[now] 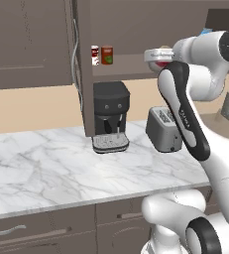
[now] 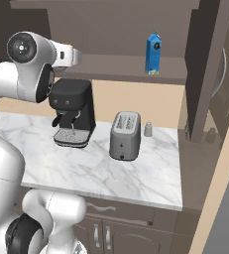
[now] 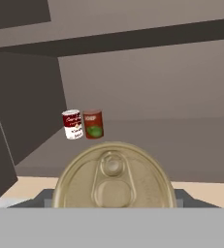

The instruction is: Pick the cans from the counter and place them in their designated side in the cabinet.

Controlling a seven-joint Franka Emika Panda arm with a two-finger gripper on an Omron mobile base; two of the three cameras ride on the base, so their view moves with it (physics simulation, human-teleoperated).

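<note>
My gripper (image 1: 163, 55) is raised to the height of the cabinet shelf (image 1: 131, 69) and is shut on the red and pale can (image 1: 155, 55). That can's gold pull-tab lid (image 3: 114, 179) looms at the bottom of the hand view and hides the fingertips. Further left on the shelf stands the dark red-brown can with a green patch (image 1: 106, 55) (image 3: 93, 124). It is upright, right beside a slimmer white can with red marks (image 1: 94, 55) (image 3: 72, 124). The white marble counter (image 1: 61, 168) lies below.
The cabinet door (image 1: 79, 64) stands open at the left of the shelf. A black coffee machine (image 1: 110, 116) and a grey toaster (image 1: 164, 129) sit on the counter under the shelf. A blue carton (image 2: 153, 53) stands on the shelf's right part, and a small shaker (image 2: 147, 129) beside the toaster.
</note>
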